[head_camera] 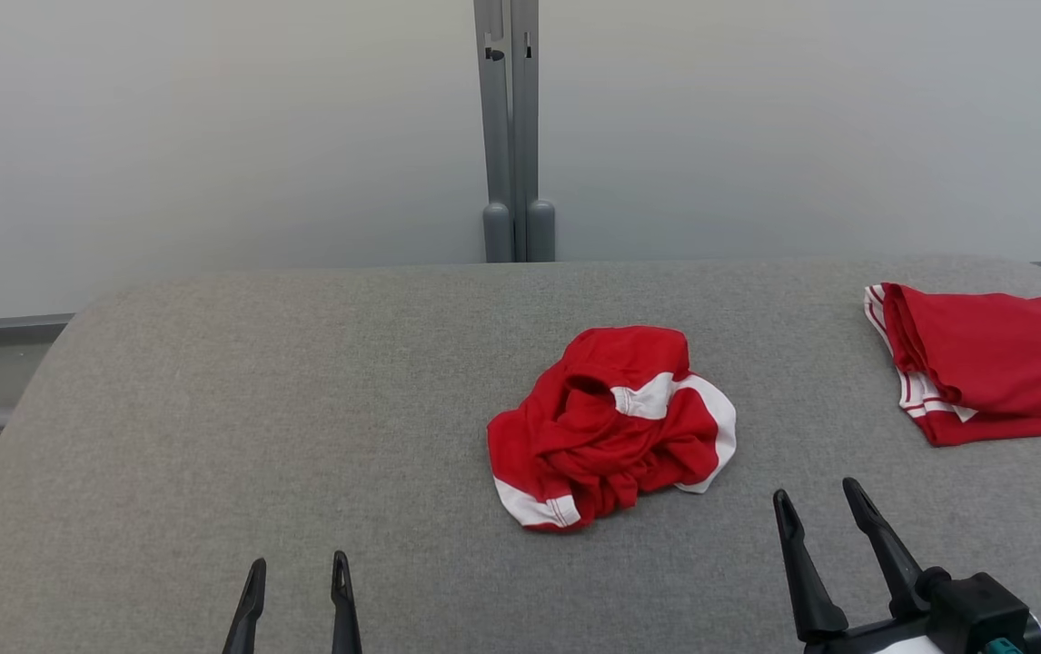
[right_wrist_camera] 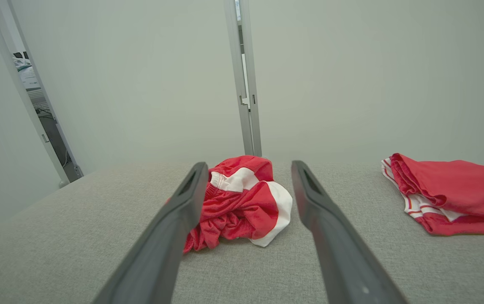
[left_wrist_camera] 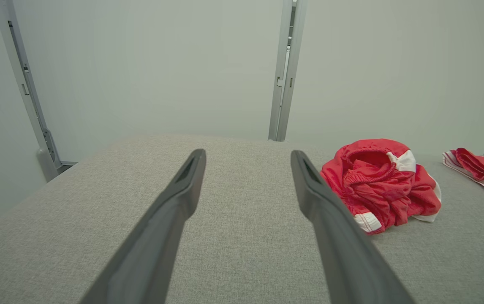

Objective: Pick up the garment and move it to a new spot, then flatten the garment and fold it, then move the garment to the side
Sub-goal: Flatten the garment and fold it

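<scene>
The left gripper (head_camera: 297,568) and the right gripper (head_camera: 817,490) are both spread and hold nothing. A pinch may catch only one loose fold, so the garment (head_camera: 611,427) could slip or stay bunched. It lies crumpled, red with white trim, in the middle of the table (head_camera: 257,409), well apart from a folded red cloth (head_camera: 993,372).

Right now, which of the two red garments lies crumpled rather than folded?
The middle garment: it sits bunched in a heap, its white trim twisted. The right garment lies folded flat.
</scene>
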Available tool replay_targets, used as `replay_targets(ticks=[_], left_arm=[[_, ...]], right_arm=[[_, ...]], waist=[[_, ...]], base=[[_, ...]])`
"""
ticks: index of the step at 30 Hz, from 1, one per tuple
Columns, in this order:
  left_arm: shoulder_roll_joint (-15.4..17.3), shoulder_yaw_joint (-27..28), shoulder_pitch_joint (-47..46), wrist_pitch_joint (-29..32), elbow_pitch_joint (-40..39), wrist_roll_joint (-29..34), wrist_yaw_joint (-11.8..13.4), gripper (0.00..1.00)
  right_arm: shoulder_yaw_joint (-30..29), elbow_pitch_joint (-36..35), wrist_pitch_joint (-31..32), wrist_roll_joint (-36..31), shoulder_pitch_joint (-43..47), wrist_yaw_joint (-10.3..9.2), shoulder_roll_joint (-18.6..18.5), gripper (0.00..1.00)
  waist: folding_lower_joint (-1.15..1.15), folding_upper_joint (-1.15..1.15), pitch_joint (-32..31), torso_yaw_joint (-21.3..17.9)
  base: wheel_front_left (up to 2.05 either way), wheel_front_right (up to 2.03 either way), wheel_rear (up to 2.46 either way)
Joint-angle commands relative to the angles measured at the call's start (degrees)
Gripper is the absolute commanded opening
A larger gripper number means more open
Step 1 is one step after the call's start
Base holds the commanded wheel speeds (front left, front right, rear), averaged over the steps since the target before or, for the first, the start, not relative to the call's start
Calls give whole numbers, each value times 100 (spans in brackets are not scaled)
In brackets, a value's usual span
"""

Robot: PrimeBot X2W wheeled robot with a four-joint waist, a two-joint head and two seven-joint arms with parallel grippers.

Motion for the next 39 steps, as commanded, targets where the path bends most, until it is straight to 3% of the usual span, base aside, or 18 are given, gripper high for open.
replay_targets(ticks=[1,8,15,19,23,30,39], left_arm=[[13,7,-53,-16,-14,78,23,100],[13,-77,-138,-16,88,-10,-8,100],[15,-608,-881,-16,303,-307,-576,100],[13,-1114,-1538,-17,778,-751,-1036,100],[18,-1693,-2319,-11,1529,-1145,-1225,100],[17,-2316,-3812,464,2462,-1631,-603,100],[17,-2705,-4718,973,2969,-2423,-100,100]], right_arm=[[-8,-18,0,40,36,-9,-8,100],[-32,-18,0,57,-30,-9,-31,100],[20,-38,-1,103,-239,-9,-75,100],[50,-102,0,123,-376,-9,-125,100],[35,-174,-1,98,-491,-9,-171,100],[-36,-226,0,-4,-956,-9,-160,100],[-63,-203,-1,12,-1229,-9,-62,100]], waist=[[0,0,9,2],[0,0,99,0],[0,0,403,-96],[0,0,637,-260],[0,0,945,-426],[0,0,1818,-864],[0,0,2265,-1211]], base=[[0,0,0],[0,0,0],[0,0,0],[0,0,0],[0,0,0],[0,0,0],[0,0,0]])
